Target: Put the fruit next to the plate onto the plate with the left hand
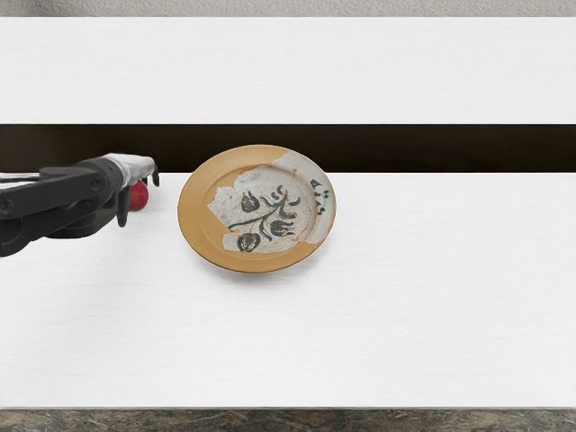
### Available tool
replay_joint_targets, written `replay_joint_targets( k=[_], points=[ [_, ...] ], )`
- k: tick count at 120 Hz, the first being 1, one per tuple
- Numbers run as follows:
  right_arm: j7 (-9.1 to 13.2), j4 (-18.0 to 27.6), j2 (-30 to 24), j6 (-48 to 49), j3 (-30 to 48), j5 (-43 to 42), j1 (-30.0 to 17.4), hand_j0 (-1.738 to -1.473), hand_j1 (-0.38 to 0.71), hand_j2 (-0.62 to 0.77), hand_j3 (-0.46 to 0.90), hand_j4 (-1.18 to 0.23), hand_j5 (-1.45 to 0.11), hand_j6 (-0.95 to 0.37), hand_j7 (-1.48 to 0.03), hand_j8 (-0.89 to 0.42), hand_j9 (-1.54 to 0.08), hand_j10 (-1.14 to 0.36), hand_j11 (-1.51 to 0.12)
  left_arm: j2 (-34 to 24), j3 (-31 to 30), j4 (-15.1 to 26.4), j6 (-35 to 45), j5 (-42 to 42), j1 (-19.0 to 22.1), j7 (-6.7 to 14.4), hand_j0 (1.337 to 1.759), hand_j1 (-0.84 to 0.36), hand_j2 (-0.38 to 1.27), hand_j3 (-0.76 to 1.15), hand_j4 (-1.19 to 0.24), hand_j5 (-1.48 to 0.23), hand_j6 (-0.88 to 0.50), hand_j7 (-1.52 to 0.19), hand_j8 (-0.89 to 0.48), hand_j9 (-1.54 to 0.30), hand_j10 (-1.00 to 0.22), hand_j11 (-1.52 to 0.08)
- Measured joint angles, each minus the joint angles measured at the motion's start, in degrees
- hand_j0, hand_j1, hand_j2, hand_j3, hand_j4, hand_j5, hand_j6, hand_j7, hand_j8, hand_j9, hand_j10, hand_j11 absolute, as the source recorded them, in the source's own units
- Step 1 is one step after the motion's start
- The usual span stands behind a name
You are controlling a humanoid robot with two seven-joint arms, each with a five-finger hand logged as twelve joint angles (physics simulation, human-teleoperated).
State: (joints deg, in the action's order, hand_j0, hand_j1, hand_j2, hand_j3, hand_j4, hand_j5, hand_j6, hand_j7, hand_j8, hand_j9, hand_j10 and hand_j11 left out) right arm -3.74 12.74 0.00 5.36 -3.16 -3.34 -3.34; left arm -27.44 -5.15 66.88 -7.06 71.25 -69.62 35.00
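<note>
An orange plate point(256, 209) with a grey centre and dark leaf drawings lies on the white table, left of the middle. Just left of it sits a small red fruit point(139, 195), mostly covered by my left hand point(135, 184). That hand comes in from the left edge on a dark arm. Its fingers curl down over and around the fruit, touching it or very close. The fruit seems to rest on the table, apart from the plate. No right hand shows.
The white table point(405, 315) stretches wide to the right and front of the plate. A dark gap point(432, 148) runs across behind the plate, with another white surface beyond it.
</note>
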Motion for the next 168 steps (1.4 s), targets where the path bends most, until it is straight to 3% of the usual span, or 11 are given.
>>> replay_joint_targets(
  k=[27,39,55,63,76,96,109,135,168],
  points=[
    [0.0,-0.01,0.0,-0.01,0.0,-0.02,0.0,-1.658,-0.33,0.0,0.0,-0.01,-0.02,-0.01,-0.02,-0.01,-0.02,-0.01,-0.02,-0.15,-0.13,0.0,0.28,0.06,0.16,0.0,1.658,-0.19,0.1,0.0,-0.46,-0.59,-0.45,-0.59,-0.43,-0.59,-0.46,-0.59],
    [-0.01,-0.03,0.0,0.0,0.01,-0.01,0.01,-1.658,-0.33,0.0,0.0,-0.01,-0.02,-0.01,-0.02,-0.01,-0.02,-0.01,-0.02,-0.16,-0.1,0.0,0.41,0.09,0.53,-0.05,1.658,-0.26,0.12,0.0,-0.48,-0.58,-0.39,-0.68,-0.46,-0.67,-0.52,-0.67],
    [0.01,-0.04,0.0,0.0,0.02,-0.03,0.04,-1.658,-0.33,0.0,0.0,-0.01,-0.02,-0.01,-0.02,-0.01,-0.02,-0.01,-0.02,-0.33,-0.04,0.04,0.49,-0.46,0.61,-0.14,1.654,-0.34,0.22,0.0,-0.41,-0.69,-0.34,-0.75,-0.36,-0.81,-0.61,-0.8],
    [0.0,-0.06,0.0,-0.01,0.04,-0.04,0.05,-1.658,-0.33,0.0,0.0,-0.01,-0.02,-0.01,-0.02,-0.01,-0.02,-0.01,-0.02,-0.42,-0.05,0.04,0.36,-0.67,0.54,-0.12,1.652,-0.42,0.32,0.0,-0.41,-0.69,-0.34,-0.75,-0.28,-0.86,-0.55,-0.86],
    [0.0,-0.08,0.0,-0.04,0.05,-0.02,0.07,-1.658,-0.33,0.0,0.0,-0.01,-0.02,-0.01,-0.02,-0.01,-0.02,-0.01,-0.02,-0.51,-0.09,0.03,0.29,-0.94,0.46,-0.1,1.652,-0.42,0.29,0.0,-0.41,-0.69,-0.32,-0.8,-0.23,-0.91,-0.53,-0.91],
    [-0.02,-0.09,0.0,-0.06,0.08,-0.04,0.07,-1.658,-0.33,0.0,0.0,-0.01,-0.02,-0.01,-0.02,-0.01,-0.02,-0.01,-0.02,-0.6,-0.06,-0.04,0.17,-1.13,-0.39,-0.06,1.651,-0.37,0.25,0.0,-0.56,-0.87,-0.3,-0.91,-0.25,-0.95,-0.56,-0.96],
    [-0.03,-0.09,0.0,-0.07,0.07,-0.04,0.07,-1.658,-0.33,0.0,0.0,-0.01,-0.02,-0.01,-0.02,-0.01,-0.02,-0.01,-0.02,-0.34,-0.06,-0.06,0.13,-1.19,-1.07,-0.04,1.65,-0.36,0.24,0.0,-0.57,-0.93,-0.3,-0.95,-0.26,-0.98,-0.56,-0.98],
    [-0.01,-0.09,0.0,-0.08,0.08,-0.03,0.12,-1.658,-0.33,0.0,0.0,-0.01,-0.02,-0.01,-0.02,-0.01,-0.02,-0.01,-0.02,0.07,0.12,-0.04,-0.45,-1.34,-6.38,-0.04,1.648,-0.4,0.29,0.0,-0.5,-1.0,-0.25,-0.98,-0.23,-0.99,-0.53,-0.99],
    [-0.01,-0.09,0.0,-0.09,-0.06,0.0,0.06,-1.658,-0.33,0.0,0.0,-0.01,-0.02,-0.01,-0.02,-0.01,-0.02,-0.01,-0.02,9.6,2.45,0.4,-1.34,-1.48,-10.81,-0.03,1.648,-0.38,0.26,0.0,-0.51,-1.03,-0.25,-0.99,-0.24,-0.99,-0.54,-0.99]
  ],
)
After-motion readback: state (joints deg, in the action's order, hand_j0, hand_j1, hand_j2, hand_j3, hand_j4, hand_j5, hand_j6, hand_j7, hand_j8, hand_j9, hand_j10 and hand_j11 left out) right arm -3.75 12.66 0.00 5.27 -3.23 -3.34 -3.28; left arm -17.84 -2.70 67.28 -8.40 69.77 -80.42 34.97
